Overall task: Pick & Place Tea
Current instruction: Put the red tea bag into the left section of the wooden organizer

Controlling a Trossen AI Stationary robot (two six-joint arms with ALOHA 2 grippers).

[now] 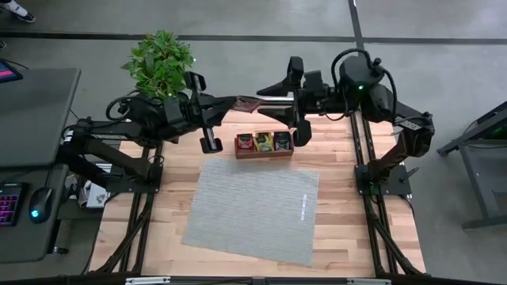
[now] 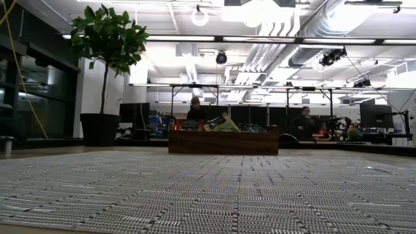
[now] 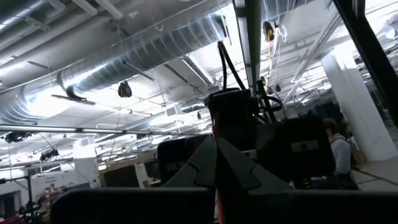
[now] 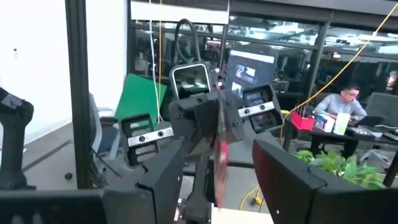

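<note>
My left gripper [image 1: 236,103] is raised over the table's far part, shut on a red tea sachet [image 1: 250,103]. My right gripper [image 1: 268,93] faces it from the right, open, its fingers [image 4: 163,177] on either side of the sachet's free end; I see no touch. More tea sachets [image 1: 264,142], red, yellow and dark, stand in the brown wooden tray [image 1: 264,152], which sits on the table just beyond the grey mat [image 1: 253,210]. In the low view the tray [image 2: 223,141] and its sachets [image 2: 224,123] show, but neither gripper. My left gripper pinches the red sachet between its two fingers at one edge [image 4: 219,138]. The fingers come from the table's left, slanting a little upward. The sachet sticks out past the fingertips toward the right arm, edge-on to that arm's camera, lifted clear of table and tray.
A potted plant [image 1: 161,62] stands at the far left corner behind the left arm. A side desk with keyboard and mouse [image 1: 40,204] lies left of the table. People sit at desks in the room beyond [image 4: 341,106].
</note>
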